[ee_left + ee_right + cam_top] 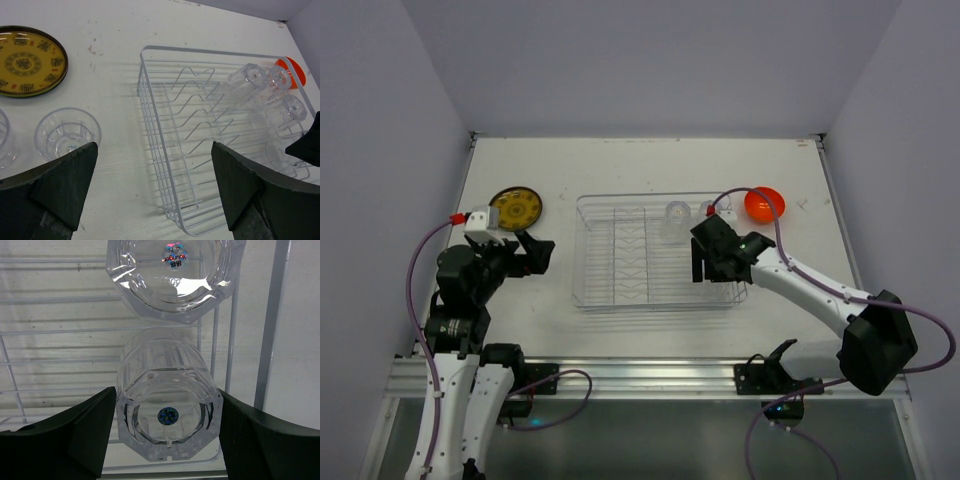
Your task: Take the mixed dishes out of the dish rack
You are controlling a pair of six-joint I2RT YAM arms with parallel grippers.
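The clear dish rack lies mid-table. My right gripper is down inside its right end. In the right wrist view the gripper has a finger on each side of an upturned clear glass cup, which stands on the rack wires. A second cup stands just beyond it. Other cups sit at the rack's far right. The yellow plate and two cups rest on the table left of the rack. The orange bowl sits right of the rack. My left gripper is open and empty.
The table's back edge meets a wall, and side walls close it in on the left and right. The left arm hovers between the plate and the rack's left wall. A metal rail runs along the near edge.
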